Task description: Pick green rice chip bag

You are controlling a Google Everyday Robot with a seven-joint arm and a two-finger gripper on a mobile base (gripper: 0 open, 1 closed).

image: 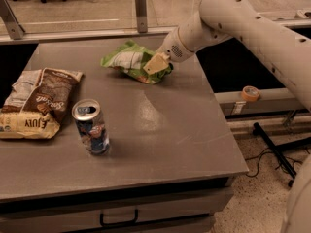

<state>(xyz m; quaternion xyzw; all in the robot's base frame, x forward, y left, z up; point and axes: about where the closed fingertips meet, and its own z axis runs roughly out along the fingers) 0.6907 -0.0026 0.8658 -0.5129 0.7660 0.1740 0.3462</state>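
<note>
Camera view: gripper point(156, 63) at green rice chip bag point(127, 60), upper ctr; closure can't tell. Bag prob. light, crinkly; pinch right end.

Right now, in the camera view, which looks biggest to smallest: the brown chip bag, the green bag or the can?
1. brown-and-white chip bag, clearly the largest.
2. green rice chip bag, with the gripper covering its right end.
3. can, though it stands nearer the camera, so its rank against the green bag is unsure.
</note>
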